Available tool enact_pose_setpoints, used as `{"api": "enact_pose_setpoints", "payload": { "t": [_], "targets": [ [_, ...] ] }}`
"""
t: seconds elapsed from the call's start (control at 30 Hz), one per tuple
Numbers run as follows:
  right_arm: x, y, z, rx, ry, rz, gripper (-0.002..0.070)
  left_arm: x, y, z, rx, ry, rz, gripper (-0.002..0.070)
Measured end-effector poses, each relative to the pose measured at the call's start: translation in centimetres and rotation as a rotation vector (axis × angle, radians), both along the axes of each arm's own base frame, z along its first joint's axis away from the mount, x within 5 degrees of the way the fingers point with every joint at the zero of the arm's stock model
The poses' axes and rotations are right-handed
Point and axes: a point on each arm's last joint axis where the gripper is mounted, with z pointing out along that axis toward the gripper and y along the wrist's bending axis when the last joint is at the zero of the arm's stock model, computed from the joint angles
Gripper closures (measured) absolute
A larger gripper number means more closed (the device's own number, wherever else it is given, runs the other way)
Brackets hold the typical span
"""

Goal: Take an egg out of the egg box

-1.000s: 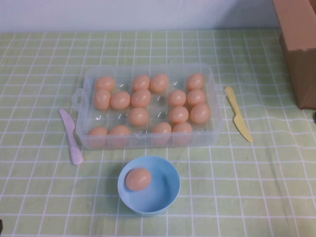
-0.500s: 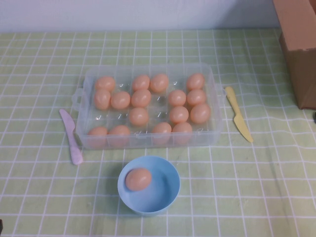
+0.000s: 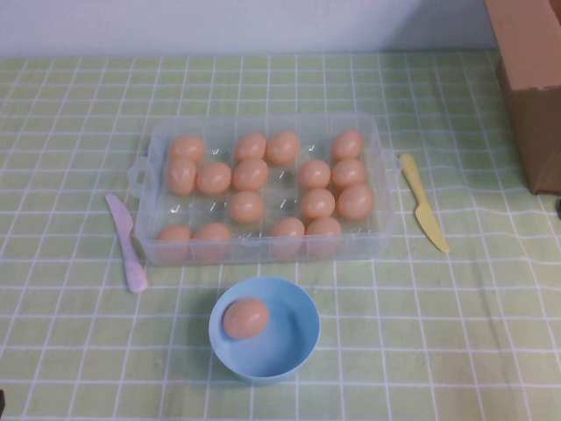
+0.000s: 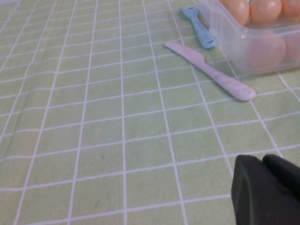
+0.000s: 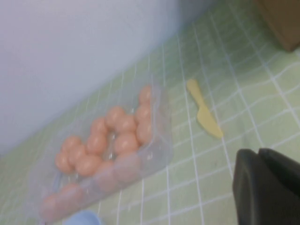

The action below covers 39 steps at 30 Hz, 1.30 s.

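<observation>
Matte black, rounded plastic left hand (image 4: 267,190) and right hand (image 5: 267,190), smooth, without visible markings.

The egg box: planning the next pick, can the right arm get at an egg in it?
Probably yes: the egg box has no lid, eggs exposed, nothing above. The right gripper and left gripper sit back, off to either side.

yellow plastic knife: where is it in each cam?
High view: yellow plastic knife on the cloth, right of the clear plastic egg box.
Left wrist view: not in it.
Right wrist view: knife beside the box.
Shared landmark: the egg box.
</observation>
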Motion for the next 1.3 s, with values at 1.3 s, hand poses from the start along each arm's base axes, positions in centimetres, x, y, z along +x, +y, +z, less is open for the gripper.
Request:
{"api": "enact_pose_setpoints", "payload": {
  "t": [1.3],
  "targets": [
    [24.9, 17.1, 8.6, -0.875, 0.749, 0.884, 0.0693, 0.0, 0.0, 0.0, 0.0, 0.0, 0.0, 0.0673]
  ]
}}
